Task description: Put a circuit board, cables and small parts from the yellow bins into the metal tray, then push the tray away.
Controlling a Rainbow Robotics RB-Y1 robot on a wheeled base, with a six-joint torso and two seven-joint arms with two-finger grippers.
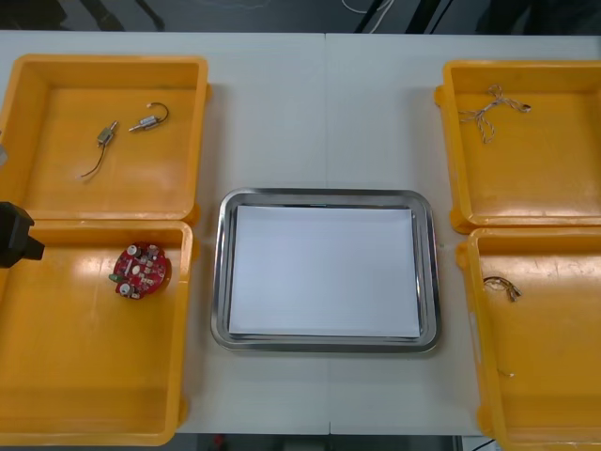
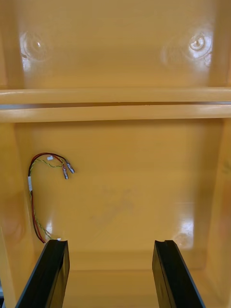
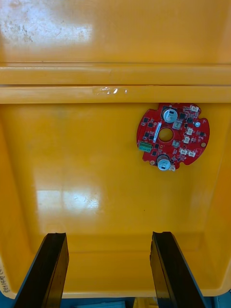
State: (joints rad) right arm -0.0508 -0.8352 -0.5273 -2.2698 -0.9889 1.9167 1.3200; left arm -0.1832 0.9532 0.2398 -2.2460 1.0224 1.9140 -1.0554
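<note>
The round red circuit board (image 3: pixel 169 136) lies flat in a yellow bin (image 3: pixel 72 192), out in front of the left claw (image 3: pixel 108 236), not touching it. A thin red and yellow cable (image 2: pixel 43 192) lies curled in a second yellow bin (image 2: pixel 144 183), its end well below the right claw (image 2: pixel 110 243). The shiny metal tray (image 1: pixel 324 199), white inside, sits well away from the left claw, past the board.

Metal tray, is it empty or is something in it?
Empty: the metal tray shows a bare white inside. The red circuit board lies in the near left yellow bin, ahead of the open left tool.
</note>
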